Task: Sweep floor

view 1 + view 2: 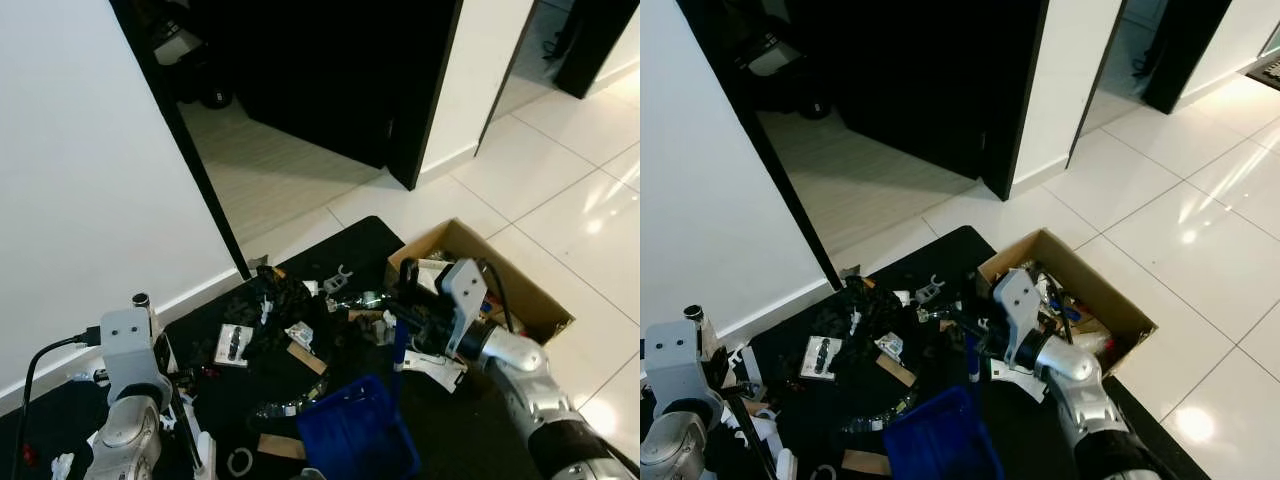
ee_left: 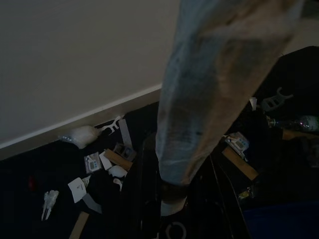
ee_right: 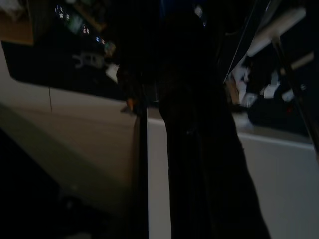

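A blue dustpan [image 1: 355, 435] rests on the black mat [image 1: 352, 243] in front of me. Its blue handle [image 1: 400, 355] rises to my right gripper [image 1: 405, 318], which is shut on it. At the lower left, my left gripper [image 2: 177, 206] is shut on a pale broom handle [image 2: 209, 84] that runs up between its black fingers [image 2: 142, 209]. The handle's top end [image 1: 140, 300] shows beside the left wrist. Litter lies across the mat: a small card packet [image 1: 235, 345], a cardboard strip [image 1: 307, 357], a grey plastic clamp [image 1: 338, 278] and a clear bottle [image 1: 365, 298].
An open cardboard box [image 1: 470, 245] full of odds and ends stands at the mat's right edge, just behind my right arm. A white wall [image 1: 90, 180] runs along the left. A dark open doorway [image 1: 300, 70] lies ahead. Glossy white tiles [image 1: 560, 200] spread to the right.
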Available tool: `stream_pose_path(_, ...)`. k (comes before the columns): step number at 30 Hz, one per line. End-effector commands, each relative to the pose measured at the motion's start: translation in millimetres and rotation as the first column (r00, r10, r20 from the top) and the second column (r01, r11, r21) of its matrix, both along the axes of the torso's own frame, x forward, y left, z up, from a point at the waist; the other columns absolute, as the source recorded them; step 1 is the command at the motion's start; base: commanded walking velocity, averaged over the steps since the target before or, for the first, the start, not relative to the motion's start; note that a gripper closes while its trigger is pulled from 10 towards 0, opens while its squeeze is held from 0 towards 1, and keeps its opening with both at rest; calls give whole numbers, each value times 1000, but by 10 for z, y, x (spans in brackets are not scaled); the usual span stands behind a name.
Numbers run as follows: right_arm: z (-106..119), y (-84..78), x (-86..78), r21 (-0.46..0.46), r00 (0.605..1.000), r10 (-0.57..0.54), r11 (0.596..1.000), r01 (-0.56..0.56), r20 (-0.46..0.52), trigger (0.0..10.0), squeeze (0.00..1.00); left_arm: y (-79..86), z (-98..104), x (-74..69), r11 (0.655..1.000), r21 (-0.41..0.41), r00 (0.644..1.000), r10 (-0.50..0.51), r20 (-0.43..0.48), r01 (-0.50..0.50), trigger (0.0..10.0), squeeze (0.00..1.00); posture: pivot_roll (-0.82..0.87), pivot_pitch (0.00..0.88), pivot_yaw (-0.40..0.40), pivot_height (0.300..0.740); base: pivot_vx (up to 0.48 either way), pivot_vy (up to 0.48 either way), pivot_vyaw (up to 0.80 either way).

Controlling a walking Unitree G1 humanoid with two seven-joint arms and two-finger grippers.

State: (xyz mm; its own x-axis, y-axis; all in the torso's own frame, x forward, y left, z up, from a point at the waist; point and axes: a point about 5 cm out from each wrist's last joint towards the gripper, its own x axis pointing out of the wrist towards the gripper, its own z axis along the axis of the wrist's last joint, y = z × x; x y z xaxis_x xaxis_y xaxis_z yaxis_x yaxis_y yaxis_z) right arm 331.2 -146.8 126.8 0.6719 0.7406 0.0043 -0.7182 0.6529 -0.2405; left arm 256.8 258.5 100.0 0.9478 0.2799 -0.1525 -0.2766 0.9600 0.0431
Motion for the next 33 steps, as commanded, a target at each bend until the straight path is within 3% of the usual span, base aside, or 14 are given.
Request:
stream_pose_path(1, -61, 1, -34, -32, 1000, -8, 999, 8, 1, 10000, 0, 90, -40, -70, 999, 47, 999, 28, -26, -26, 10000, 0, 156, 271, 83, 740, 0, 0, 0)
stream_pose_path(9, 41, -130, 10, -93, 996, -57, 994, 64, 72, 10000, 0, 115, -32, -76, 998, 51, 999, 37, -21, -36, 10000, 0, 155, 271, 81, 740, 0, 0, 0)
stream_pose_path(13, 227, -404, 83, -139, 970, -161, 972, 187, 183, 10000, 0, 103, -37, -67, 998, 47, 999, 32, -21, -31, 10000, 0, 146, 272, 83, 740, 0, 0, 0)
stream_pose_path(19, 247, -582, 105, -142, 950, -243, 952, 273, 199, 10000, 0, 74, -45, -42, 999, 40, 1000, 18, -21, -17, 10000, 0, 140, 268, 87, 740, 0, 0, 0)
stream_pose_path(26, 4, -431, 47, -75, 955, -271, 957, 281, 121, 10000, 0, 58, -33, -6, 999, 37, 1000, 7, -17, -7, 10000, 0, 141, 263, 89, 740, 0, 0, 0)
stream_pose_path(29, -72, -394, 48, -30, 933, -343, 937, 348, 106, 10000, 0, 57, -26, -4, 999, 39, 1000, 6, -14, -5, 10000, 0, 149, 260, 91, 740, 0, 0, 0)
stream_pose_path(33, -29, -478, 91, -14, 873, -458, 884, 467, 168, 10000, 0, 71, -28, -16, 999, 42, 1000, 7, -14, -7, 10000, 0, 152, 254, 90, 740, 0, 0, 0)
